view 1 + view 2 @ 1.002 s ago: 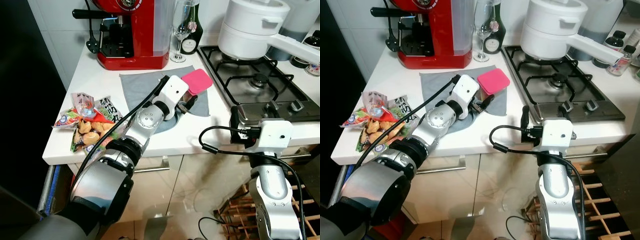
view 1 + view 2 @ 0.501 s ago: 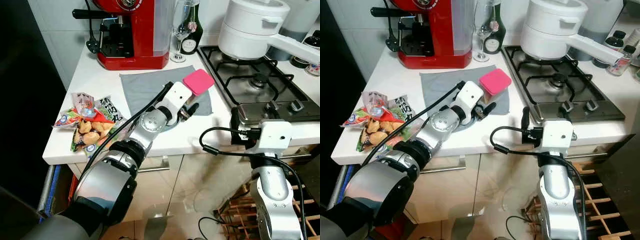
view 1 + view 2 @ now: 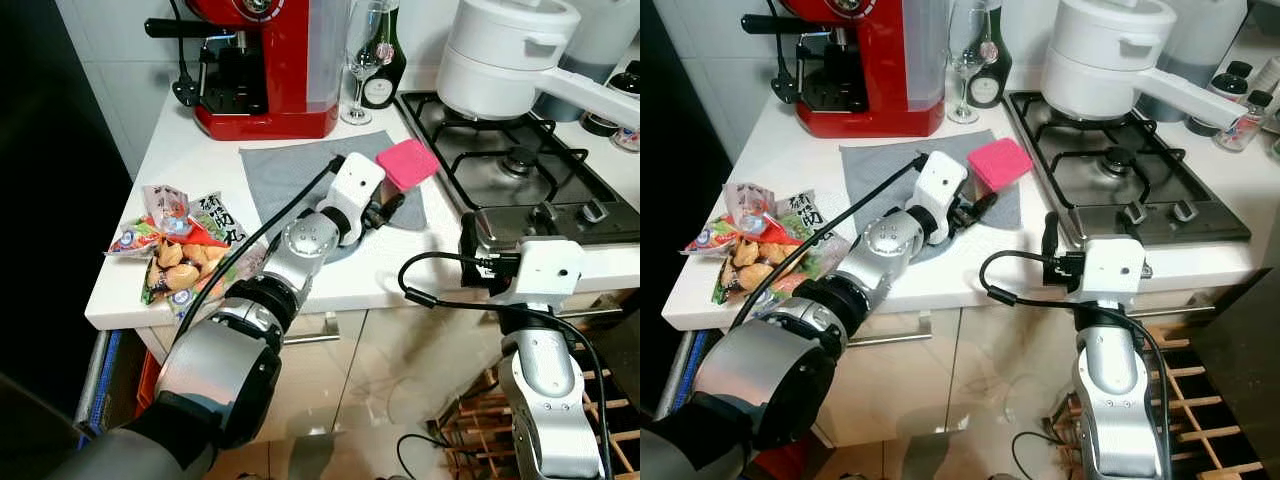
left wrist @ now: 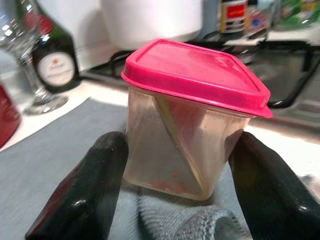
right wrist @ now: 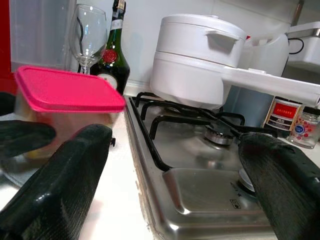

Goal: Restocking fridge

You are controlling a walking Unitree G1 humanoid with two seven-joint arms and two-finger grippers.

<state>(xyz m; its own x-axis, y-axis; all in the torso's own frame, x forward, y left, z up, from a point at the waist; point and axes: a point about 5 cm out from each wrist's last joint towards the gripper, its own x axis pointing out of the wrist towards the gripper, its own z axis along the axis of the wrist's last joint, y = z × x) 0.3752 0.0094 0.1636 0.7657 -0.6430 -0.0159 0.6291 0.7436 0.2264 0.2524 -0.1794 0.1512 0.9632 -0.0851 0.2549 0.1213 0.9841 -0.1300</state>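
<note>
A clear container with a pink lid (image 3: 407, 163) stands on a grey cloth (image 3: 285, 165) on the white counter, beside the hob. My left gripper (image 3: 388, 208) reaches across the cloth to it. In the left wrist view the container (image 4: 190, 125) sits between the two black fingers (image 4: 95, 185), which press against its side walls. My right gripper (image 3: 470, 250) hangs at the counter's front edge by the hob, its fingers (image 5: 65, 180) spread wide with nothing between them. The right wrist view also catches the container (image 5: 65, 90).
Snack bags (image 3: 175, 240) lie at the counter's left front. A red coffee machine (image 3: 265, 70), a wine glass (image 3: 362, 60) and a dark bottle (image 3: 385, 70) stand at the back. A white pot (image 3: 500, 55) sits on the gas hob (image 3: 520, 170).
My left gripper has pushed forward around the container, and the container has shifted slightly toward the hob. The right arm has stayed still.
</note>
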